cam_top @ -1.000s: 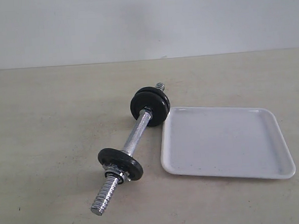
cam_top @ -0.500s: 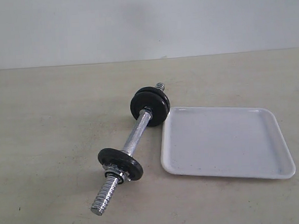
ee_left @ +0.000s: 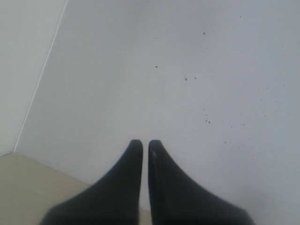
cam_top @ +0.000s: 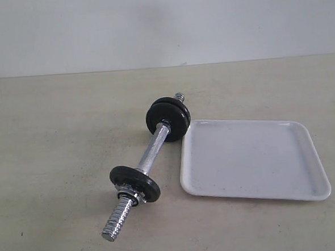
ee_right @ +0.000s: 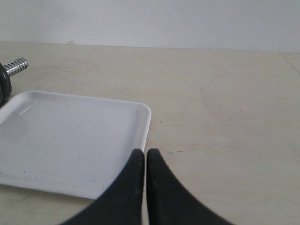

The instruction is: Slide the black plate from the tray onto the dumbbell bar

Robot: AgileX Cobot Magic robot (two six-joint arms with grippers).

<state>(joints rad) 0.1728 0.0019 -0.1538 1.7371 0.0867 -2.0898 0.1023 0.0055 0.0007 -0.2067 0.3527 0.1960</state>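
The dumbbell bar (cam_top: 152, 151) lies on the table left of the tray (cam_top: 255, 160), and nothing rests in the tray. One black plate (cam_top: 134, 183) sits on the bar near its front threaded end, with a chrome nut beside it. Two more black discs (cam_top: 167, 118) sit at the far end. Neither gripper appears in the exterior view. My left gripper (ee_left: 145, 143) is shut and empty, facing a pale wall. My right gripper (ee_right: 145, 152) is shut and empty, held well above the table. The bar's far threaded end (ee_right: 16, 66) shows beyond the tray.
The beige table (cam_top: 54, 138) stretches left of the bar and in front of the tray. A pale wall (cam_top: 161, 23) closes the back. In the right wrist view, bare tabletop (ee_right: 225, 117) lies beside the tray.
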